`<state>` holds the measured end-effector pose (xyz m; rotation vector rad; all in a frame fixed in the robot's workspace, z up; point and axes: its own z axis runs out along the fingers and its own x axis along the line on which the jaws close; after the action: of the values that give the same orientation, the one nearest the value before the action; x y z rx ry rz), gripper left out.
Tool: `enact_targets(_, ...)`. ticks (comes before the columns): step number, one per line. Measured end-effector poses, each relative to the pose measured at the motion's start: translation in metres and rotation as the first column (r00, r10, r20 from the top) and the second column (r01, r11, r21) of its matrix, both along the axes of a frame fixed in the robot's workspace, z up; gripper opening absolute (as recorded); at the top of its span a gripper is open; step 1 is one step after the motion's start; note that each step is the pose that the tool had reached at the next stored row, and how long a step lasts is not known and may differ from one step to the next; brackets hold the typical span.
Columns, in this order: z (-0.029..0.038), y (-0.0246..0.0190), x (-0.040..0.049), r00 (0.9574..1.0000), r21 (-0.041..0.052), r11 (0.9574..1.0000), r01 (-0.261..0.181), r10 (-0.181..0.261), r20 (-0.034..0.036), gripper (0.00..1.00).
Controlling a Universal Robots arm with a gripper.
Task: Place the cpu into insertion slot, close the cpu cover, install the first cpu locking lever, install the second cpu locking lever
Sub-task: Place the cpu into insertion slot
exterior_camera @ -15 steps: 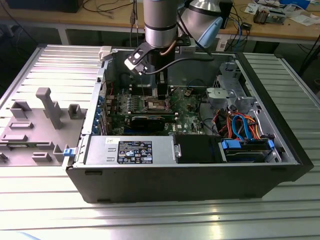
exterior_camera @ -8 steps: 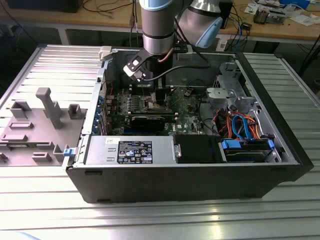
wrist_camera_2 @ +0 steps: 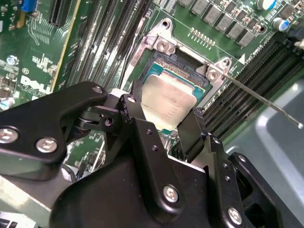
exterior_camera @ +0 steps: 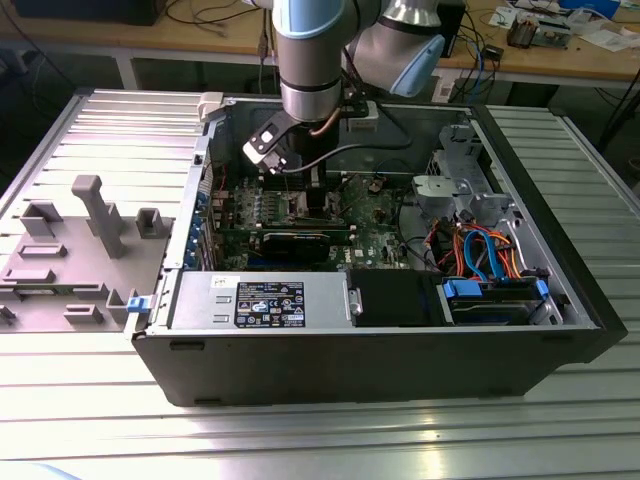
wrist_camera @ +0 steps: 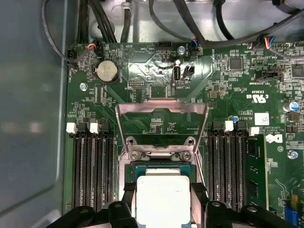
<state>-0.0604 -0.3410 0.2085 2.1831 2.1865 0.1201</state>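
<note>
Dull silver cpu (wrist_camera: 163,204) (flat, square, green-rimmed) in pincer (wrist_camera: 164,191)

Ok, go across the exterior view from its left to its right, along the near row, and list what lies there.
Grey plastic fixture on the table → silver power supply in the case's near corner → black shroud → blue-trimmed drive bay.

Open dark PC case (exterior_camera: 300,370) lying on ribbed metal counter (exterior_camera: 300,445) | silver PSU (exterior_camera: 260,300) w/ label along near wall | blue & orange cables (exterior_camera: 480,250) twd exterior view's right | grey plastic fixture (exterior_camera: 60,265) beside case, exterior view's left | green mobo (wrist_camera: 228,85): round coin batt (wrist_camera: 106,71), black RAM slots (wrist_camera: 90,166) in rows
</note>
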Motion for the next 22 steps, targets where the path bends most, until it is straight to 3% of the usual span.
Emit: enact_targets(22, -0.0131, 0.0036, -0.0013, 1.0000, -0.0041, 1.0000, -0.003, 0.003, -0.0001, 0.54)
